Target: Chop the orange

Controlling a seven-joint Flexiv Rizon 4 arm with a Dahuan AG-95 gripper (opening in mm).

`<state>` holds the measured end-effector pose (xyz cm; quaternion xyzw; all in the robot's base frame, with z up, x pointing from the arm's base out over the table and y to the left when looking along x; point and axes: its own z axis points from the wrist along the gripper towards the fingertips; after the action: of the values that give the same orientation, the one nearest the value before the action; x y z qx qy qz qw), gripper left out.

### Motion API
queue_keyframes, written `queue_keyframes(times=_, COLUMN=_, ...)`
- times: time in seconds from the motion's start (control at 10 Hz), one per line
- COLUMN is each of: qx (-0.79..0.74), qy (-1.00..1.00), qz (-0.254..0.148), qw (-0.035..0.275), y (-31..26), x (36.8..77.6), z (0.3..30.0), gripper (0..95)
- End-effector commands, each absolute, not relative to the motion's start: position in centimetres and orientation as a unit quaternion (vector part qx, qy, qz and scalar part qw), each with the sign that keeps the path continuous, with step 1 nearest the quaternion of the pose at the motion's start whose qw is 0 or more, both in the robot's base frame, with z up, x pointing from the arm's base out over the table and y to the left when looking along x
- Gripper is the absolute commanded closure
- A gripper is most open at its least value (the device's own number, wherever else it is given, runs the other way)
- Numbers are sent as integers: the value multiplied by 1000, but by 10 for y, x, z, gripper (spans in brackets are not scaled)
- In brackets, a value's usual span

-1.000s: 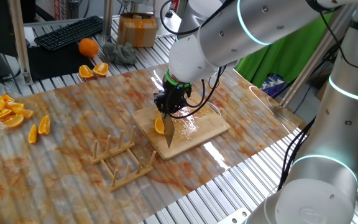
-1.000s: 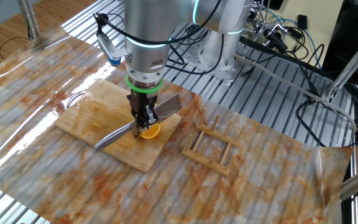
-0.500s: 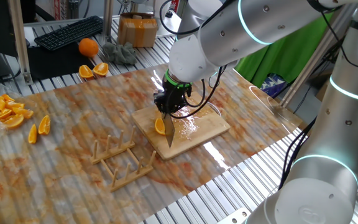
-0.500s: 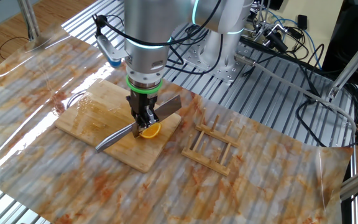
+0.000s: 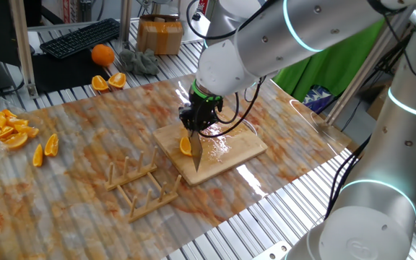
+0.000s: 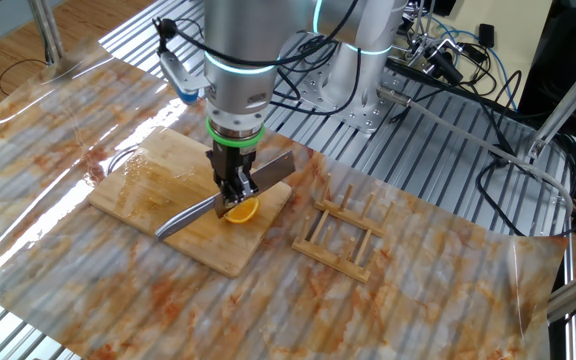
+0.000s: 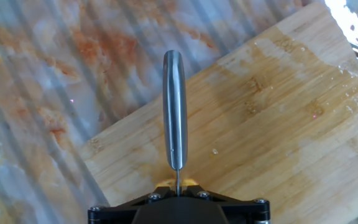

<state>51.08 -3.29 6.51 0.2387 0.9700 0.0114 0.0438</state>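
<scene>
Knife gripped over the orange piece on the cutting board

The gripper (image 6: 234,190) points straight down with its fingers clamped tight on a knife (image 6: 200,208), whose steel handle juts out over the cutting board (image 5: 233,148) and past the board's upper long edge in the hand view, while the wide blade sticks out the other way. The orange (image 6: 241,211), a small crescent piece, lies on the board directly under the gripper, near the board's edge that faces the wooden rack (image 6: 343,235). The piece looks to be in one part, so, judging by that, the chop on it is not finished. Cut wedges (image 5: 4,128) lie well away from the board, and a whole orange (image 5: 102,54) farther off.
</scene>
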Motion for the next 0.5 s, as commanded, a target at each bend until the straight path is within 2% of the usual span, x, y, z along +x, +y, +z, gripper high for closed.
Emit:
queue_keyframes(times=0.1, qx=243, qy=969, qz=11, qw=44, y=-30, x=508, z=68, gripper=950)
queue_keyframes(times=0.3, qx=246, qy=968, qz=12, qw=45, y=-29, x=507, z=69, gripper=950)
queue_keyframes(times=0.5, qx=252, qy=966, qz=16, qw=55, y=-27, x=505, z=58, gripper=950)
